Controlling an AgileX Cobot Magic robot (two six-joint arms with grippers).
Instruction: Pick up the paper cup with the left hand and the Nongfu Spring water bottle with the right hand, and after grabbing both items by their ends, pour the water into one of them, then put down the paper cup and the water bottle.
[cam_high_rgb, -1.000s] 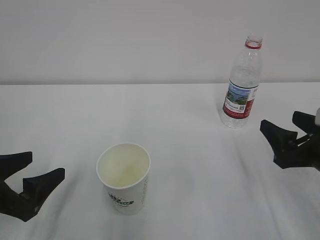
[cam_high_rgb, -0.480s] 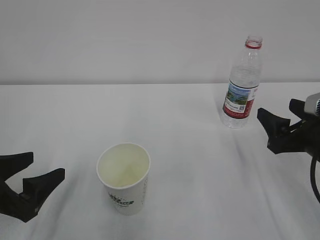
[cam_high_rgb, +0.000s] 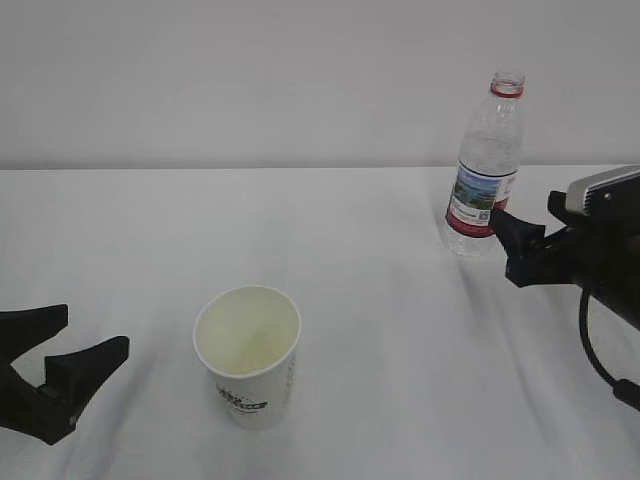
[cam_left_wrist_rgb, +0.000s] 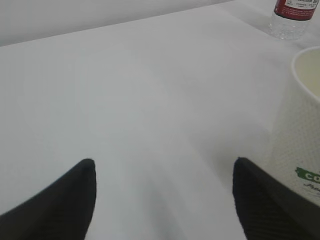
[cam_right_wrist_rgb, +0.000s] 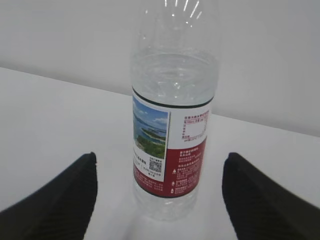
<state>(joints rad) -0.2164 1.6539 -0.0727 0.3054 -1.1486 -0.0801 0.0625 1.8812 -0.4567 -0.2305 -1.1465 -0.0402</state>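
Jaws of both grippers stand wide apart and hold nothing. Left hand (cam_high_rgb: 62, 352), at the lower left edge of the exterior view, lies low over the white table (cam_high_rgb: 330, 250), its two black fingers (cam_left_wrist_rgb: 60, 205) spread with bare cloth between them. Paper cup (cam_high_rgb: 248, 355), upright, stands to that hand's right and apart from it; in the left wrist view its dimpled wall sits just past the right fingertip, whether touching cannot be told. Printed logo (cam_left_wrist_rgb: 310, 176): a green band with white letters "CO", cut off by the frame edge. Nongfu Spring water bottle (cam_high_rgb: 485, 170), upright and uncapped, stands near the table's far edge at right. Right hand (cam_high_rgb: 532, 225) sits just beside its lower part. In the right wrist view the bottle is centred between the fingers, clear of both. Label (cam_right_wrist_rgb: 170, 145): landscape panel, QR code, red lower band; the small print is unreadable. Open table separates cup and bottle.
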